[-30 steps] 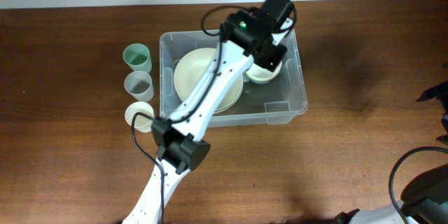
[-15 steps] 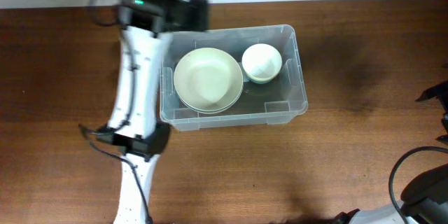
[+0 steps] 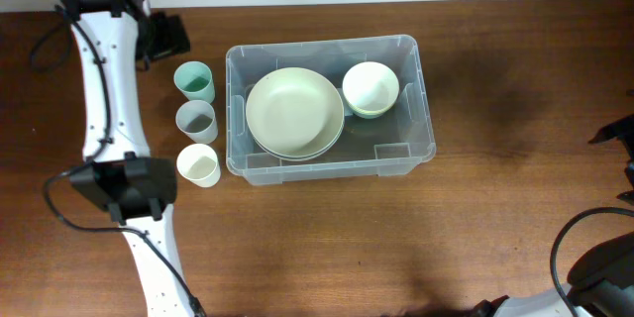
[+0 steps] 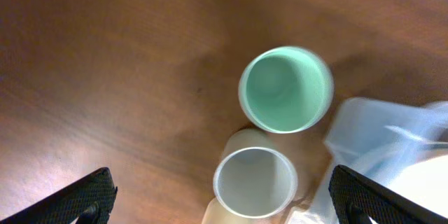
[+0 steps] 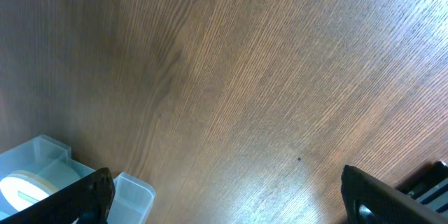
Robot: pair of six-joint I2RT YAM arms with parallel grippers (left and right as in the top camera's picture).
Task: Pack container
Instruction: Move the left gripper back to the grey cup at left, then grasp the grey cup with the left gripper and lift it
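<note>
Sitting near the middle of the brown wooden counter (image 3: 475, 228), the container (image 3: 426, 109) is showing as a rectangular bin of clear plastic with rounded corners and a thick rim. Its long side is running left to right, and a pale label (image 3: 391, 149) is showing through its base toward the near right corner. A large cream plate (image 3: 294, 112) is lying in its left part, and a small cream bowl (image 3: 370, 87) is sitting in the far right part, just beside the plate. Three cups are standing upright in a row just left of the container: a green cup (image 3: 194, 81) farthest, a grey cup (image 3: 196, 120) in the middle and a cream cup (image 3: 198, 165) nearest. The left end effector (image 3: 163, 37) is hovering over the counter just far-left of the green cup, and its wrist view is showing its fingers (image 4: 87, 196) wide apart, gripping nothing. The right end effector (image 5: 238, 199) is hanging over the counter to the right of the container, its fingers (image 5: 392, 196) also spread apart and holding nothing.
</note>
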